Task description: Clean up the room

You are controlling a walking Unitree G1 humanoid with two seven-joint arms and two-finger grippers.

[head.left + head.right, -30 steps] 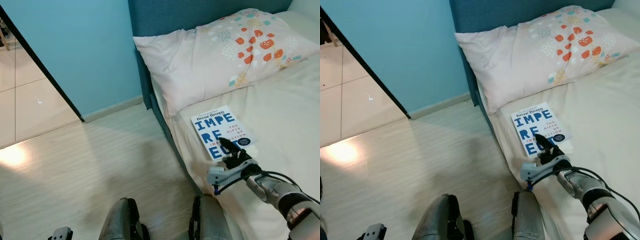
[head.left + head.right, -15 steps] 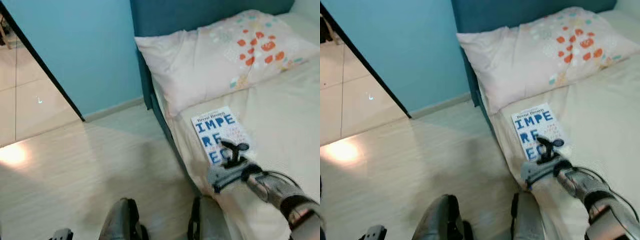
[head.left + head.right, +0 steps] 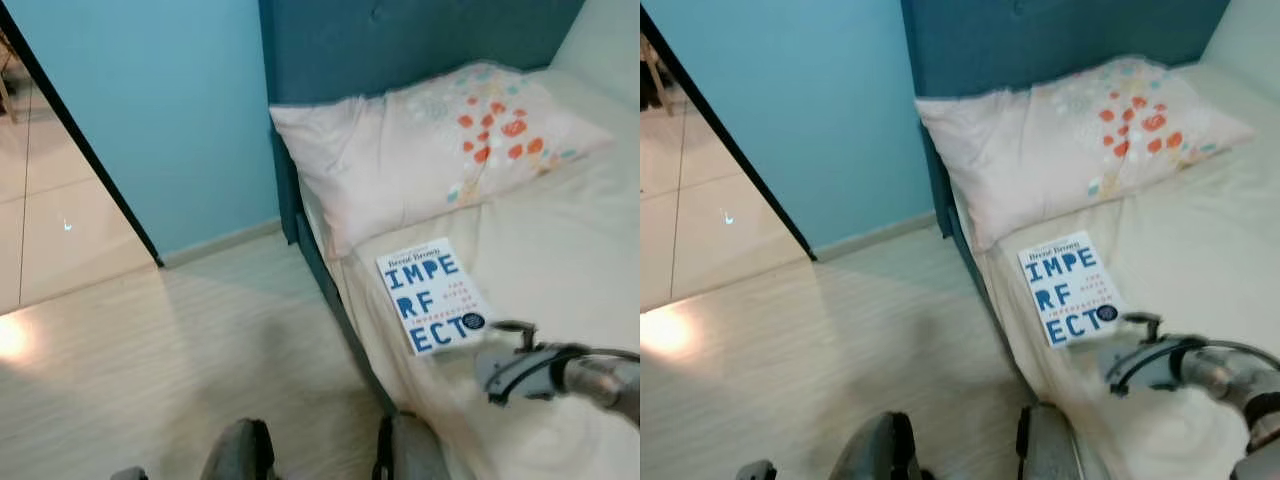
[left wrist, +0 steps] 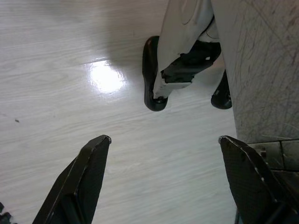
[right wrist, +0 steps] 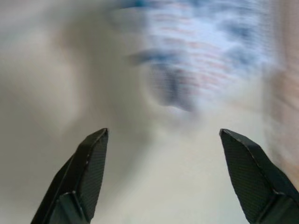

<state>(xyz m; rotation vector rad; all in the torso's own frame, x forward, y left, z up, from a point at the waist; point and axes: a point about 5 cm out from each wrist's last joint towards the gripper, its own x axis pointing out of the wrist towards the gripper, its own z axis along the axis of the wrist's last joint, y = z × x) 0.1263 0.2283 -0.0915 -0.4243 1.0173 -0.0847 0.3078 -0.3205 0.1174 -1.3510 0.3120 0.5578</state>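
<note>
The room is meant to be tidied, and the white paperback book [image 3: 432, 294] with blue lettering lies flat on the cream bed sheet [image 3: 570, 240], near the mattress edge and just below the floral pillow [image 3: 430, 140], so by these pictures the job looks about done: the book has been set down and the open gripper is drawing away. Just beside the book's lower corner, the right gripper [image 3: 512, 352] hovers over the sheet with its two black fingers spread wide and nothing between them. Hanging over the pale wooden floor [image 4: 56, 70], the left gripper [image 4: 163, 179] is likewise wide open and empty. Compared with a second ago, the right gripper has slid off the cover to the book's right, leaving the title uncovered.
</note>
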